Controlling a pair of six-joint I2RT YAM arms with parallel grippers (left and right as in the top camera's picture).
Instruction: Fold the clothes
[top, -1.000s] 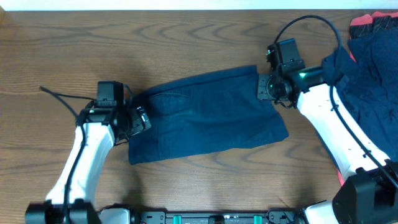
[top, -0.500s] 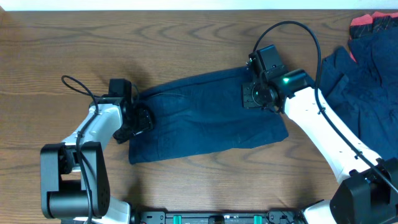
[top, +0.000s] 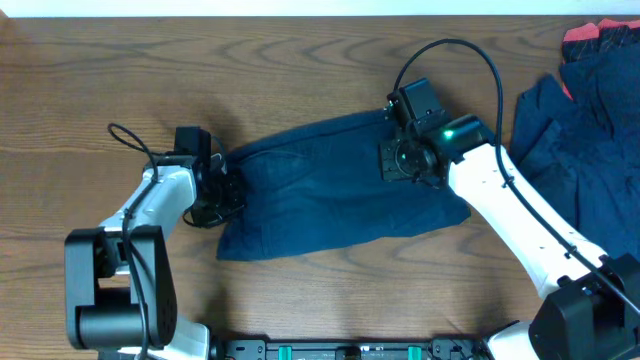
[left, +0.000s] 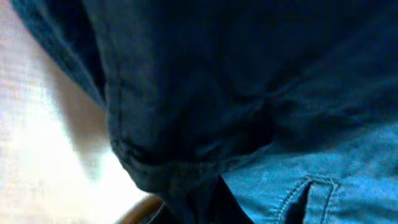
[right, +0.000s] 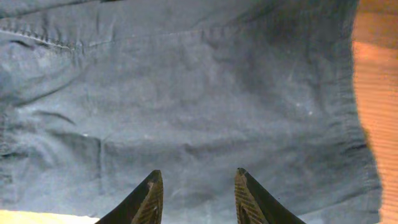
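We see the wood surface bearing navy shorts spread at centre, with a pile of further clothes at far right. The right end effector, fingers apart, hovers over the shorts' right end. The left end effector meets their left edge; its fingers are nearly closed.

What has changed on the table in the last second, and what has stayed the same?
The right gripper moved left, from the right edge of the spread garment to above its upper right part, jaws open. The left gripper stayed at the left edge while its arm swung inward. The garment's lower left corner shifted slightly right. The pile of clothes at far right did not move.
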